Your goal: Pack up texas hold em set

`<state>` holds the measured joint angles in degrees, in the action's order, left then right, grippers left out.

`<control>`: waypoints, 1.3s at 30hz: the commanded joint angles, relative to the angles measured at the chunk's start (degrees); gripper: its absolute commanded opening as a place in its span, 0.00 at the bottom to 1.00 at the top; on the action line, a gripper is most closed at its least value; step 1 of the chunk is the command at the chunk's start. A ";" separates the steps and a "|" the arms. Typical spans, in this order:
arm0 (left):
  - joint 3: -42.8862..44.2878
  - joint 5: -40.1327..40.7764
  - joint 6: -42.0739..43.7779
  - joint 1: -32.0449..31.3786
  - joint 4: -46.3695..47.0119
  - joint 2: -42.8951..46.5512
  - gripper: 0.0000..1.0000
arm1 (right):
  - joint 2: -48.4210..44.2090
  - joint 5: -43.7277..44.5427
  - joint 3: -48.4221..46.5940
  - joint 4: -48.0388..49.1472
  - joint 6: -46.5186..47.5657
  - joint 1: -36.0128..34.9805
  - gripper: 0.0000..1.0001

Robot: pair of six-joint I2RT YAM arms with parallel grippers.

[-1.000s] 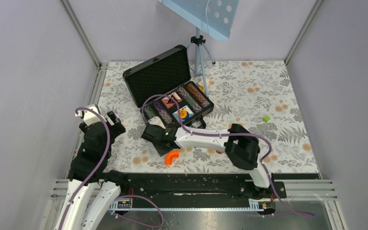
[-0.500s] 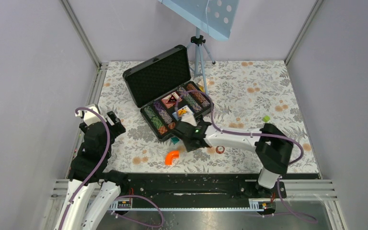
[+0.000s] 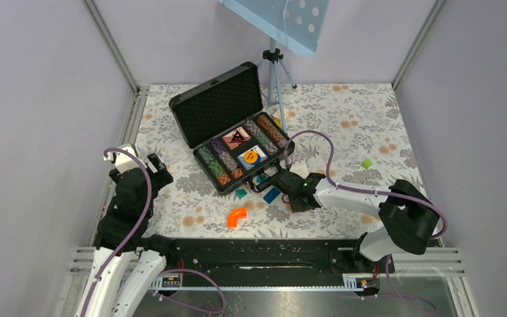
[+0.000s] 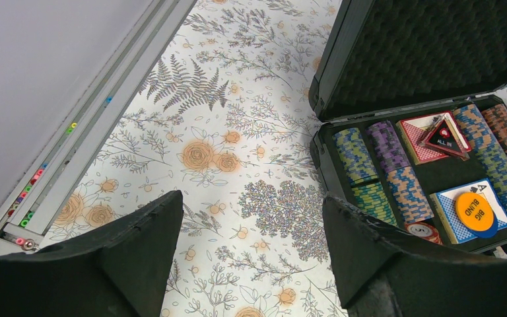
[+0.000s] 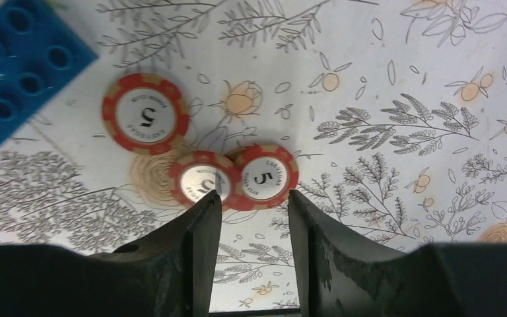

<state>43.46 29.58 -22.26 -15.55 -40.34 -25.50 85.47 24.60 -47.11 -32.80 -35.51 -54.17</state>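
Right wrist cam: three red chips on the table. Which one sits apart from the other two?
The upper-left chip, nearest the blue block. The other two overlap just ahead of the right claw.

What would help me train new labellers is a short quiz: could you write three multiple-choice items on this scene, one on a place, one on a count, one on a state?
1. Where is the orange curved piece?
A) inside the briefcase
B) on the table, nearer the arms than the briefcase
C) held in a tool

2. How many red chips show in the right wrist view?
A) one
B) three
C) five

3. The briefcase lid is:
A) shut
B) taken off
C) open, with its foam lining showing

Answers:
1 B, it lies on the table in front of the briefcase, with nothing holding it.
2 B, one chip lies apart and two touch each other.
3 C, the lid stands back and the contents show.
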 commanded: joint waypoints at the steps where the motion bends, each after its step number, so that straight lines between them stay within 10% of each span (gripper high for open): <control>1: -0.22 -0.46 0.76 0.17 2.85 -0.04 0.77 | -1.63 2.22 1.08 2.17 -1.51 1.64 0.48; 21: -0.22 -0.40 0.73 0.17 2.83 -0.24 0.77 | 2.90 1.05 -3.66 0.59 -0.55 1.72 0.86; 39: -0.22 -0.65 0.73 0.17 2.89 -0.40 0.77 | 6.43 0.79 -0.65 1.99 -4.79 2.49 0.87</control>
<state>43.46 29.58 -22.26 -15.55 -40.34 -25.50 90.98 24.43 -49.69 -30.52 -38.04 -52.49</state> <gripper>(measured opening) 0.768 0.872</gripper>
